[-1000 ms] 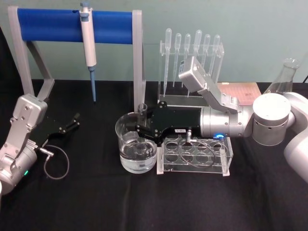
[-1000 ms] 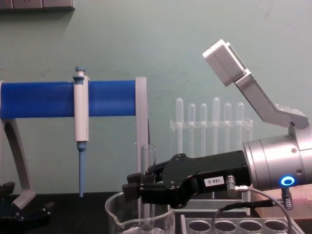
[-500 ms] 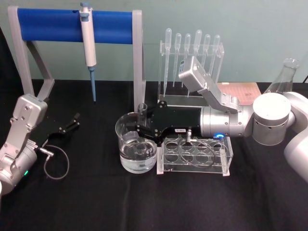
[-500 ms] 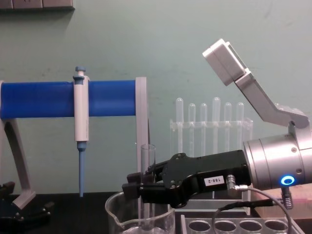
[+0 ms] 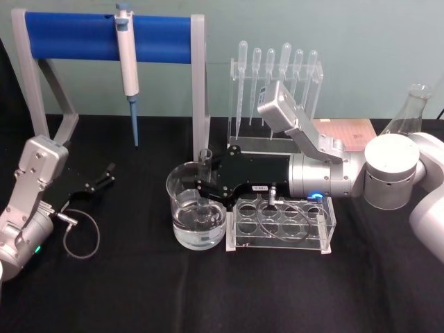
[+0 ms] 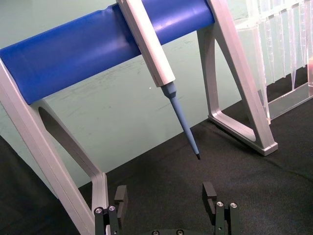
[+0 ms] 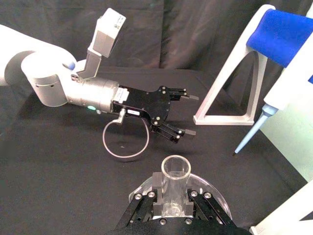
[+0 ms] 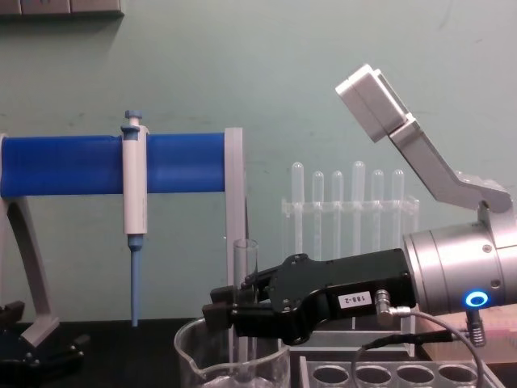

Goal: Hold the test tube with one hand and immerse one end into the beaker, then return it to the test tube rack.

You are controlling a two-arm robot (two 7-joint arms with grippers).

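Observation:
The test tube (image 5: 205, 164) stands upright inside the beaker (image 5: 182, 208), which holds clear water. My right gripper (image 5: 202, 187) is shut on the tube's middle, reaching in from the right above the beaker's rim. The chest view shows the tube (image 8: 245, 263) rising above the right gripper (image 8: 221, 312) and the beaker's rim (image 8: 194, 352). Whether its lower end touches the water I cannot tell. In the right wrist view the tube's open mouth (image 7: 175, 172) sits between the fingers (image 7: 156, 192). My left gripper (image 5: 103, 177) rests open at the far left, and my left gripper (image 6: 165, 198) holds nothing.
A clear tube rack (image 5: 326, 225) stands right next to the beaker, under my right wrist. Behind are a blue-barred stand (image 5: 76, 36) with a hanging pipette (image 5: 127, 59), a rack of plastic pipettes (image 5: 277, 90) and a flask (image 5: 411, 109) at the far right.

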